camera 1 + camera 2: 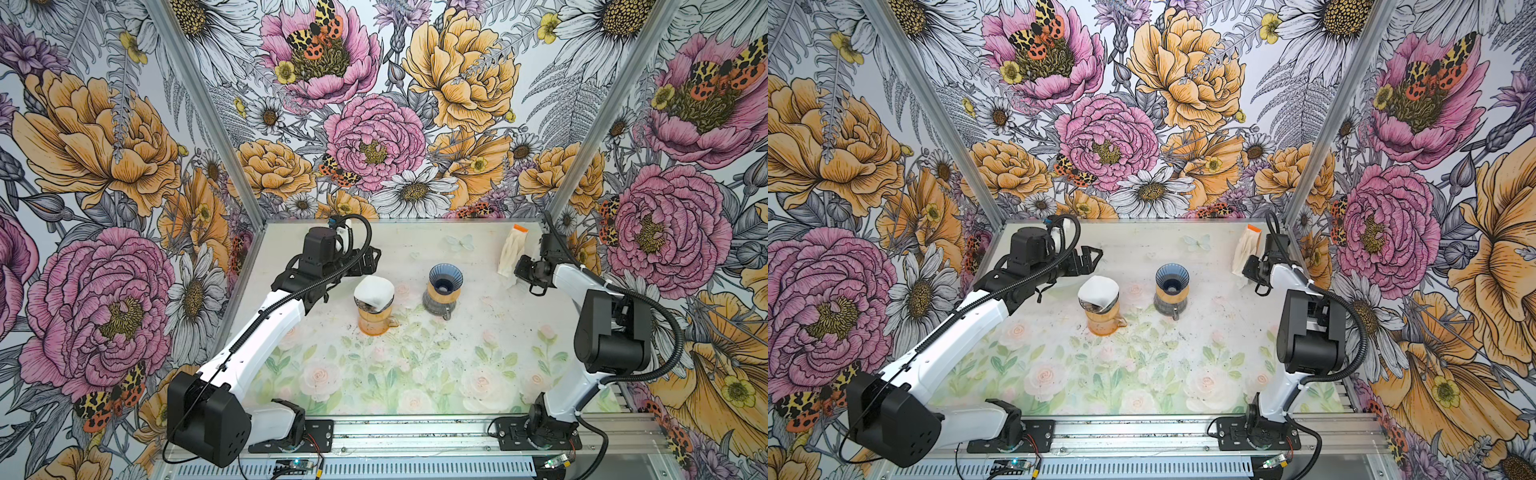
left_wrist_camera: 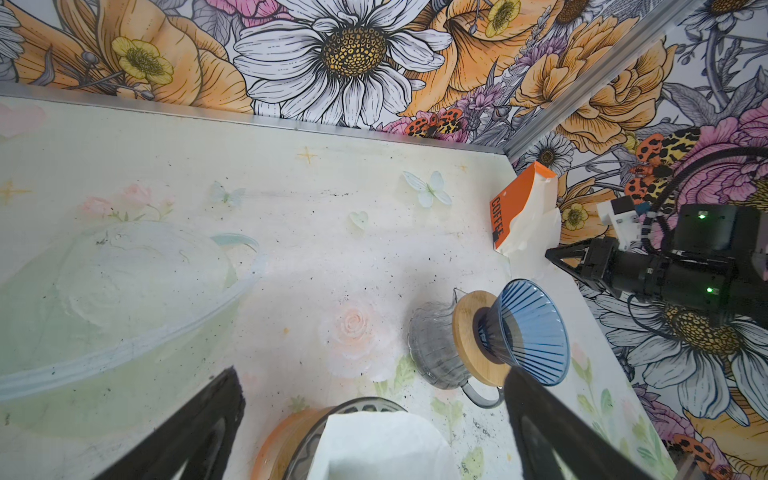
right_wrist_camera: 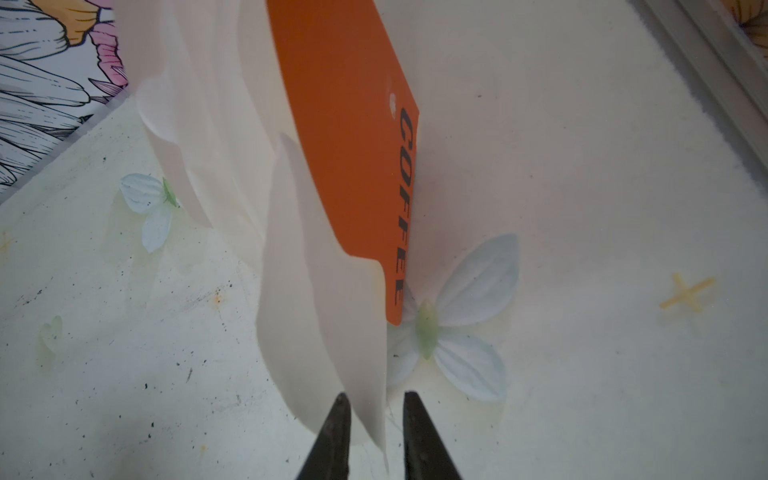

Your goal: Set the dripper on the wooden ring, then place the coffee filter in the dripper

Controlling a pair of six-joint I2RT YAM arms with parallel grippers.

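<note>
A blue ribbed dripper with a wooden collar sits bare on a grey glass carafe at mid table. To its left a second dripper on an orange carafe holds a white coffee filter. At the back right leans a pack of white filters with an orange card. My right gripper is at the pack's lower end, its jaws narrowly open, with one filter leaf between them; it touches one finger only. My left gripper hangs wide open just behind the filter-lined dripper, holding nothing.
The back wall and the right corner post stand close behind the filter pack. Coffee grounds speckle the table around both carafes. The left arm's forearm reaches over the table's left part.
</note>
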